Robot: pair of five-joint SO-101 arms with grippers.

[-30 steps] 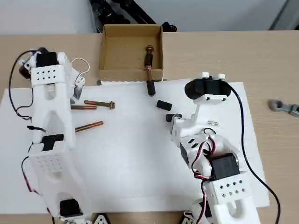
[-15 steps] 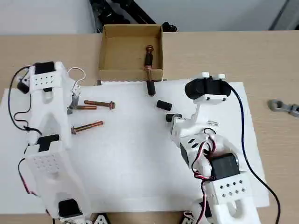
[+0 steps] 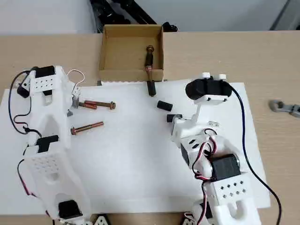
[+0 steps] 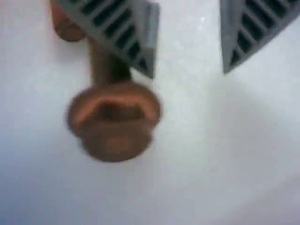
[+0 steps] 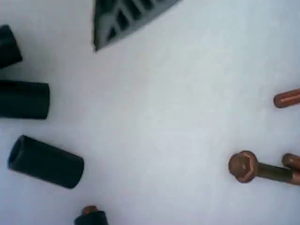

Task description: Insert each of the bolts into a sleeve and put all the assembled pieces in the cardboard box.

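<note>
The left gripper (image 4: 187, 70) hangs with jaws apart; a bolt (image 4: 112, 119) lies beneath one finger (image 4: 117, 28), outside the gap.

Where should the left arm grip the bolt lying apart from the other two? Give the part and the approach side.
Probably mid-shank on the bolt, coming straight down with jaws across it: it lies flat with free sheet on both sides, and the flanged head is wider.

White foam sheet (image 3: 140, 164) on a wooden table (image 3: 272, 56)
We see a small metal tool (image 3: 283, 107) lying on bare wood beside the sheet.
</note>
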